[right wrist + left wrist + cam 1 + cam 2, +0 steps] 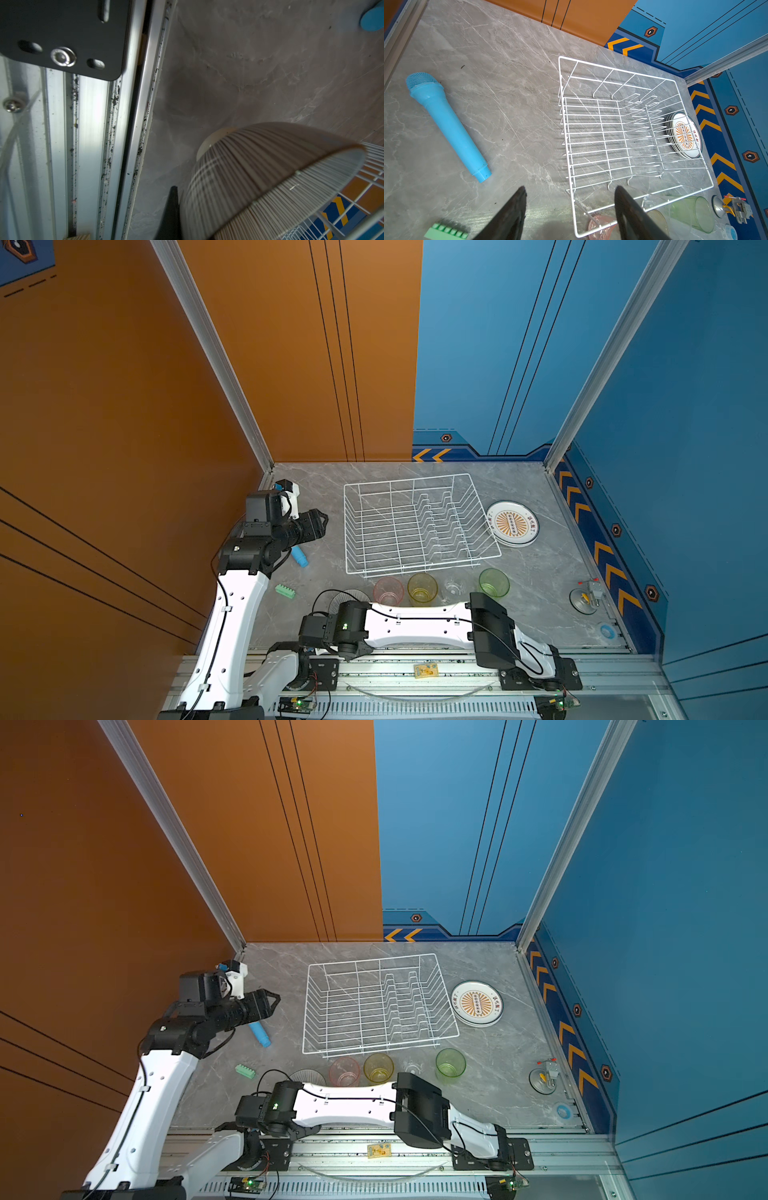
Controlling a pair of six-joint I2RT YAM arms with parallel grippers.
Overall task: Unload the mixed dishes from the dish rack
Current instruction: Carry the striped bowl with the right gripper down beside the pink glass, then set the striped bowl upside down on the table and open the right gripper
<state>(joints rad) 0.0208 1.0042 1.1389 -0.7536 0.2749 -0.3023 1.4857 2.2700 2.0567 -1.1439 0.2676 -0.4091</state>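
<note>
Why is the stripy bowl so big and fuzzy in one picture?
In the right wrist view the striped bowl sits close to the lens, so it fills the corner and blurs; in the left wrist view the dish rack is sharp, its wires casting shadows.

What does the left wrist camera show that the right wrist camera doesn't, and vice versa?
Left wrist only: the stacked plates beside the dish rack, the green tumbler, the pink tumbler, the green block and the open left gripper. Right wrist only: the striped bowl up close, the aluminium rail and a black mounting plate. Both: the grey table, the dish rack (whole and empty from the left wrist, a few wires from the right) and the blue cylinder, of which the right wrist catches just one end.
</note>
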